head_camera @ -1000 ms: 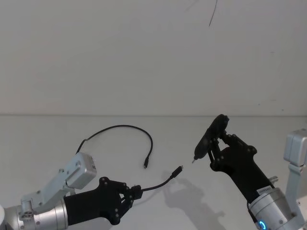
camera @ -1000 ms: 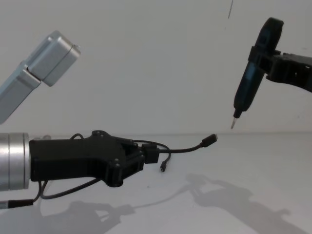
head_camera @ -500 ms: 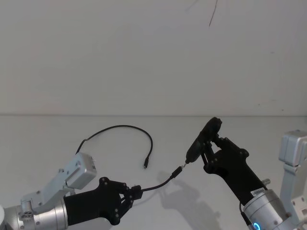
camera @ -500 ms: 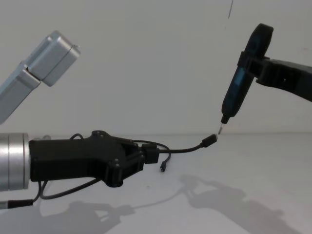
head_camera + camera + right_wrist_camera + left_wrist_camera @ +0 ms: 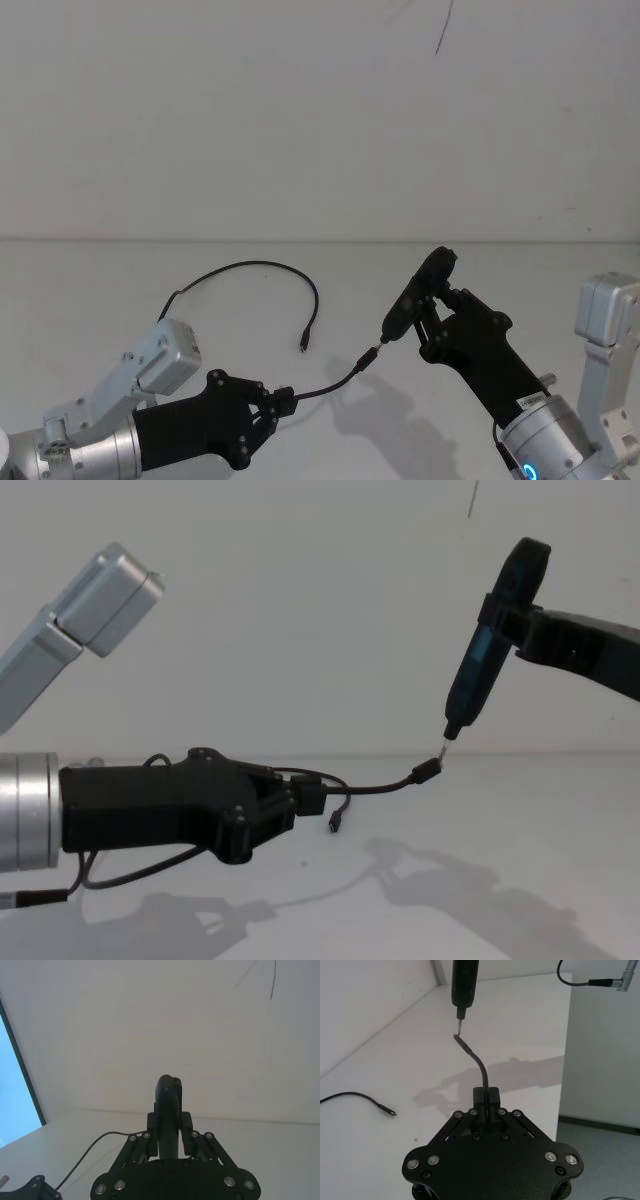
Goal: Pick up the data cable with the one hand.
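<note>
Data cable [image 5: 262, 266] held near one end, off the white table [image 5: 80, 290], by left gripper [image 5: 283, 399], low at the left in the head view. Fingers [image 5: 484, 1099] clamped on the thin cable itself, jaws narrow. Short free end curving up and forward from the grip to a small plug [image 5: 428, 770] lifted clear of the table. Rest of the cable trailing back under the gripper, looping in an arc across the table, ending in a second plug [image 5: 303, 342] lying flat, well apart from the raised one.

Right gripper [image 5: 432, 312] reaching in from the lower right, closed around a slim black tool [image 5: 482, 658] with a metal tip [image 5: 447, 735]. Tool tilted, tip pointing down at the raised plug. In the chest and left wrist views tip and plug nearly meeting, possibly touching; too fine to say for sure. Tool body upright between the right fingers [image 5: 186, 1127] in the right wrist view. Shadows of both arms [image 5: 440, 880] cast on the table beneath.
</note>
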Action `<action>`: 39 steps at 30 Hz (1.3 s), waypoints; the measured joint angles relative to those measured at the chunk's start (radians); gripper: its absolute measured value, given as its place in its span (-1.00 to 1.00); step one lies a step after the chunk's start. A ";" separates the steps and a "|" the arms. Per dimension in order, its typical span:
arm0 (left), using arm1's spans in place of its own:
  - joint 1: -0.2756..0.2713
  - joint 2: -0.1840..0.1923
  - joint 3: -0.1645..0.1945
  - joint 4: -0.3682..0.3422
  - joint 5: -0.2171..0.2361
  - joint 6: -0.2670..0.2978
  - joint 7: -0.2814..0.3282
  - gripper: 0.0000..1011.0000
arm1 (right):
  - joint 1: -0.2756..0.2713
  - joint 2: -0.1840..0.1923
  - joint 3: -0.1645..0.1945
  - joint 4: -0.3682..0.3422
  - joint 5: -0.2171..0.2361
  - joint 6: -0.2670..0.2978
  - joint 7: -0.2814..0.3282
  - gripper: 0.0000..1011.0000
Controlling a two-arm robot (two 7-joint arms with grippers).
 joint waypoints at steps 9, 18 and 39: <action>0.000 0.000 0.000 0.000 0.000 0.000 0.000 -0.92 | 0.009 -0.002 0.000 0.021 0.003 -0.009 0.008 -0.47; 0.000 0.000 0.000 0.000 0.000 0.000 0.000 -0.92 | 0.019 -0.005 0.002 0.039 0.005 -0.015 0.012 -0.47; 0.000 0.000 0.000 0.000 0.000 0.000 0.000 -0.92 | 0.030 -0.001 0.002 0.053 0.024 -0.012 0.025 -0.47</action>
